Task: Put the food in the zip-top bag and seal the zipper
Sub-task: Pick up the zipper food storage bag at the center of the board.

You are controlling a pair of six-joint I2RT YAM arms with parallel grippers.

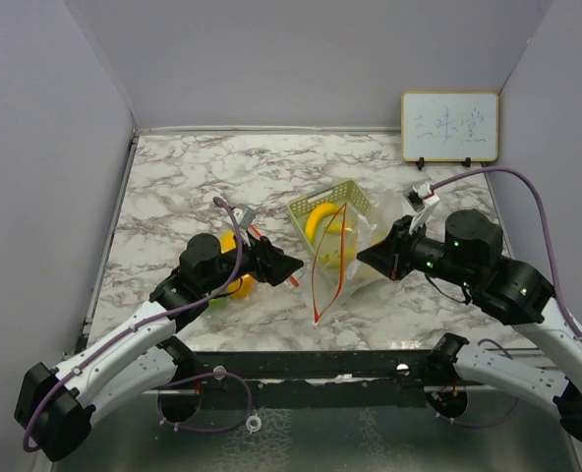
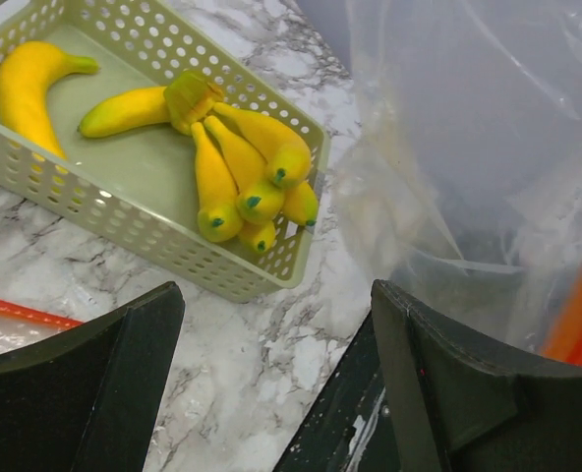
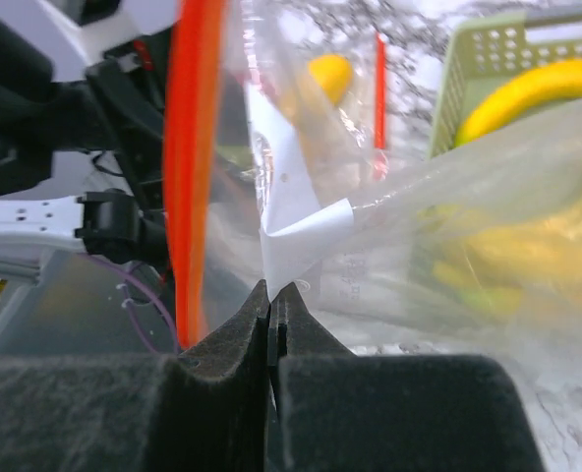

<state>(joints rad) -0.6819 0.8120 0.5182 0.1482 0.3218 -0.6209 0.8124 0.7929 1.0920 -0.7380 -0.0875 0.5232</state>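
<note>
The right gripper (image 3: 271, 300) is closed on a fold of the zip-top bag (image 1: 332, 270); thin film is pinched between its fingertips at the bottom centre of the right wrist view. The left gripper (image 2: 271, 305) is open and holds nothing. It is aimed at the bag's near edge, on the right of the left wrist view.

The bag is located at the centre of the top view, between the two grippers and just below the tray. The zipper (image 3: 195, 147) appears unsealed. The food (image 2: 237, 162) lies in the tray (whether any piece is already inside the bag cannot be told through the film).

Probable faults from this state:

- Only a small fold of film is pinched. If it slips, the bag is likely to sag and the mouth to collapse.
- The bag stands close beside the tray. The film could be snagged, or the tray pushed, by a reach for the food.
- The pieces are glossy and curved. One may be squeezed out of the fingers.
</note>
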